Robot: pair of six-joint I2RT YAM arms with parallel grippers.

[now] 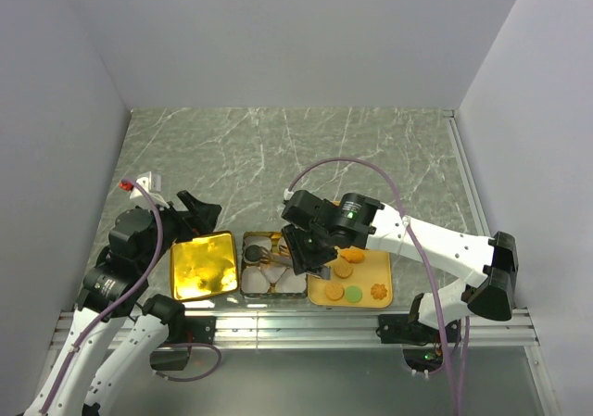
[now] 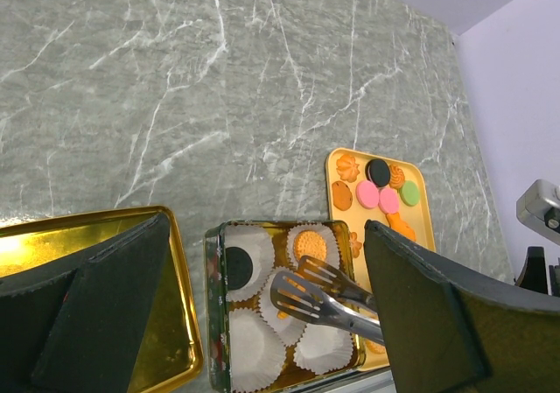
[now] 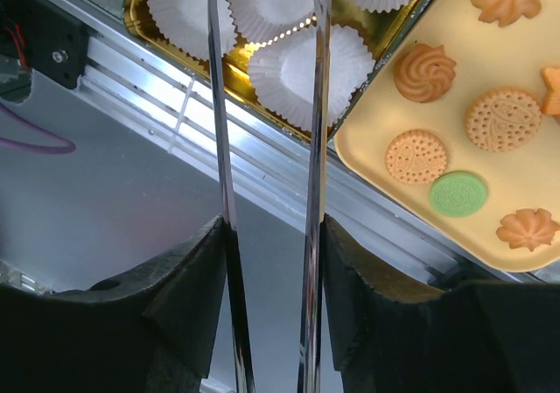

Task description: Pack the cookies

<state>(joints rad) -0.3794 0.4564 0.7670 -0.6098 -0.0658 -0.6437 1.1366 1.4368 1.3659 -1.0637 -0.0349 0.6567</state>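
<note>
Right gripper (image 3: pixel 273 266): I read its fingers as clamped on the handles of a pair of metal tongs (image 2: pixel 337 310), one blade pressed against each pad. Left gripper (image 2: pixel 267 235): fingers spread wide apart with nothing between them, hovering above the near-left items. Its own fingers block both lower corners of the left wrist view.

Table (image 1: pixel 296 157): grey marbled surface.

Gold lid (image 1: pixel 202 266): lies flat at near left, just beside the tin. From above, the left gripper covers part of its far edge.

Tin (image 2: pixel 210 270): open, gold-lined, between lid and tray, filled with white paper cups (image 3: pixel 289 78). From above, the right gripper hides much of its right half.

Yellow tray (image 3: pixel 471 47): just beside the tin on the right. Its far end is hidden from above, and the right wrist view cuts off one end.

Cookies (image 2: pixel 367 195): most lie loose on the tray in mixed colours. Two sit in the tin's far cups, one black (image 2: pixel 238 262) and one golden (image 2: pixel 308 244). An orange cookie (image 2: pixel 282 310) shows at the tong tips, over a cup. The blades cover most of it, so I cannot tell whether it is pinched or resting in the cup.
</note>
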